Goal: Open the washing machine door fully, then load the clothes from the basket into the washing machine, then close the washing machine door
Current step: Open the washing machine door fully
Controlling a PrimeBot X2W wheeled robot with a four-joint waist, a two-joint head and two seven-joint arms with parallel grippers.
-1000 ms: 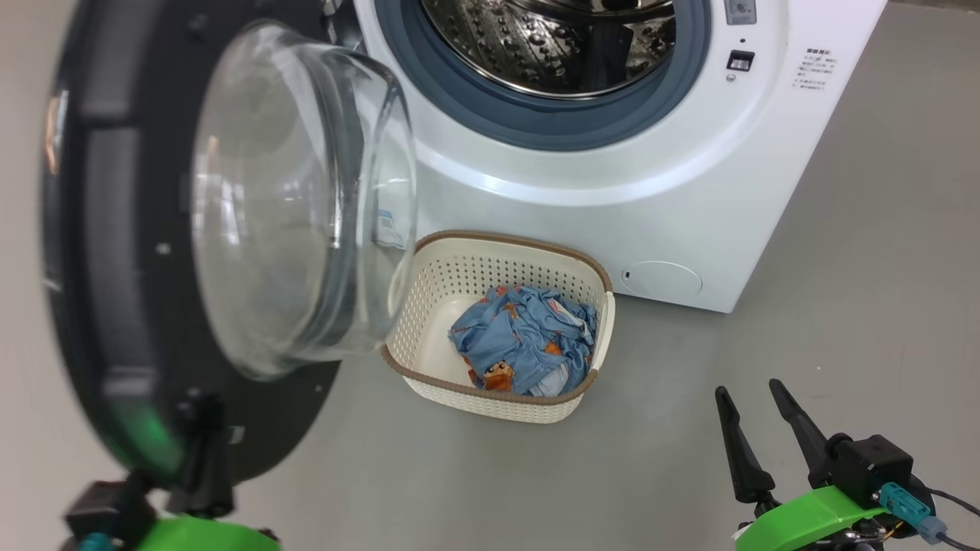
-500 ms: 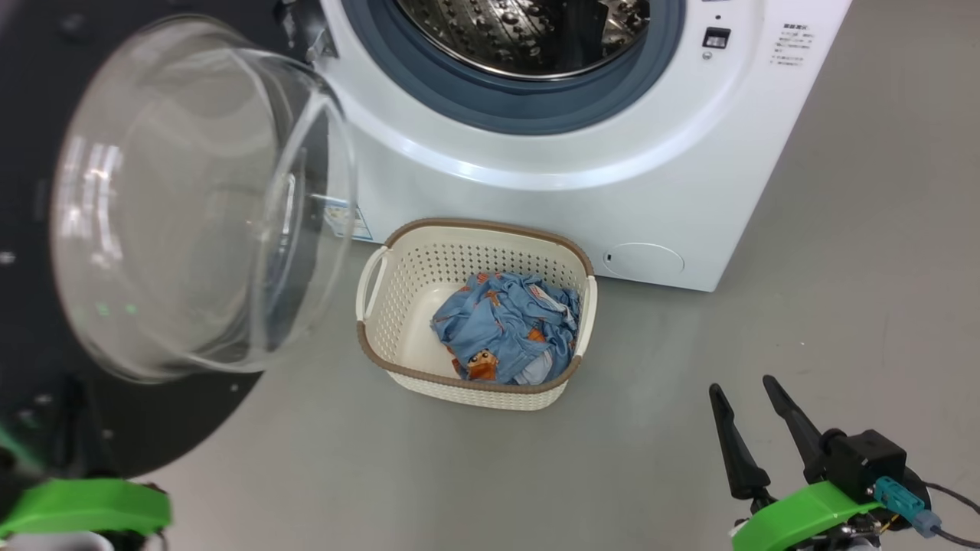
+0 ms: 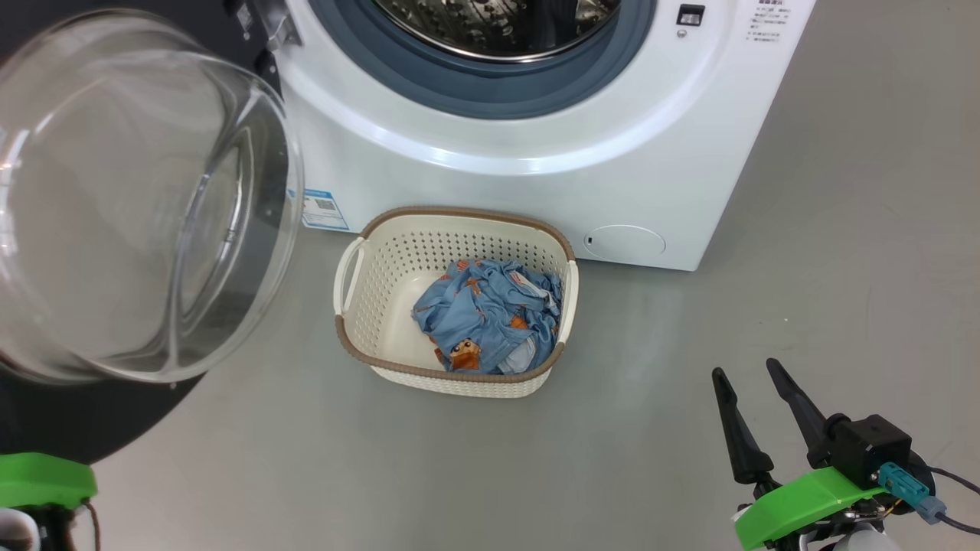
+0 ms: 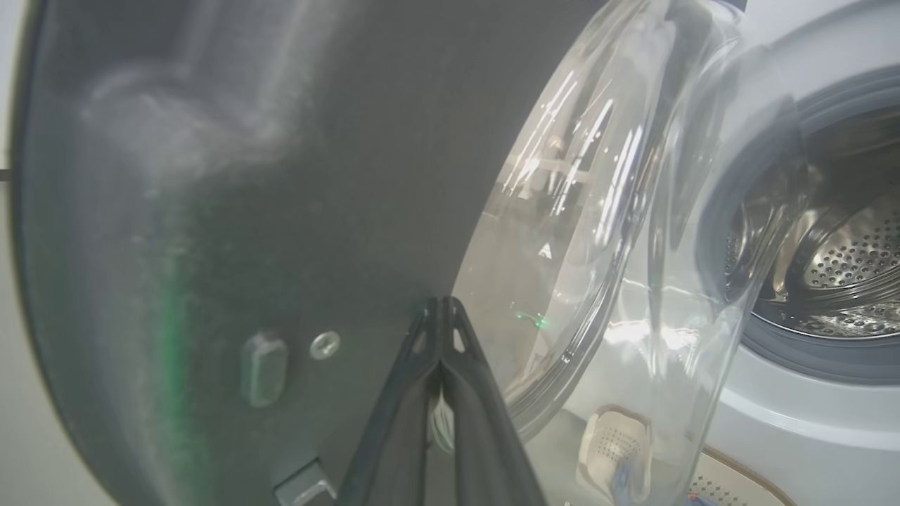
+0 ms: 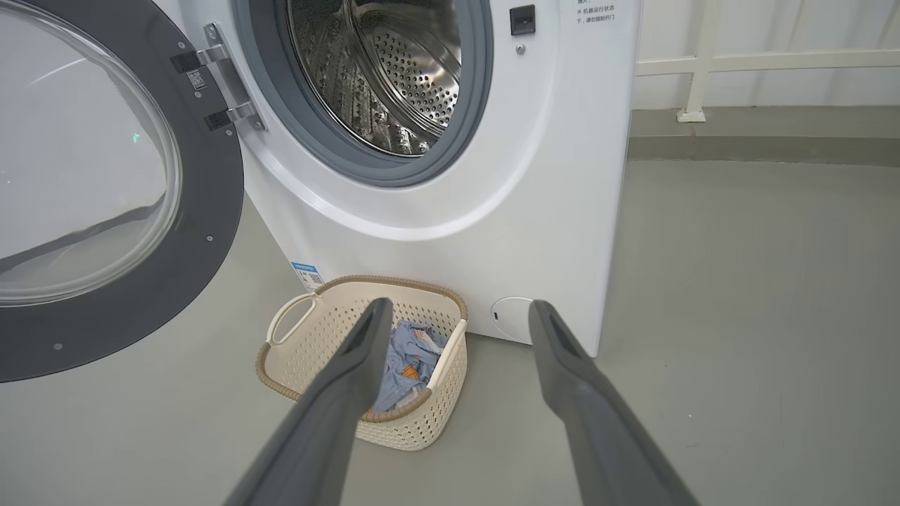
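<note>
Glossy black, the washing machine door (image 5: 204, 232) stands swung open on its hinges (image 5: 225, 84), at 9 o'clock of the drum mouth in the right wrist view. Its bulging glass window (image 3: 130, 199) faces the head camera and takes up the 9 to 10 o'clock part of that view. The white washing machine (image 3: 536, 184) sits at 12 o'clock, with the steel perforated drum (image 5: 394, 77) bare inside the grey-blue rubber ring (image 3: 475, 92). A blue label (image 3: 321, 207) and a small round flap (image 3: 624, 241) sit low on its front.

On the grey floor (image 3: 842, 268), just in front of the machine, stands the cream perforated basket (image 3: 459, 252) with its brown rim. The door is at its 9 o'clock. The clothes (image 3: 482, 317), light blue with small orange figures, lie bunched inside it toward the 3 o'clock wall.

The left gripper (image 4: 439, 303) has its jaws pressed together on nothing, tips in front of the door's dark inner face beside the edge of the glass. Whether they touch it I cannot tell. The right gripper (image 3: 745, 368) hovers above the floor at 4 o'clock of the basket, well apart from it. Its jaws are spread wide and empty, and in its own wrist view they frame the basket's 3 o'clock side.
</note>
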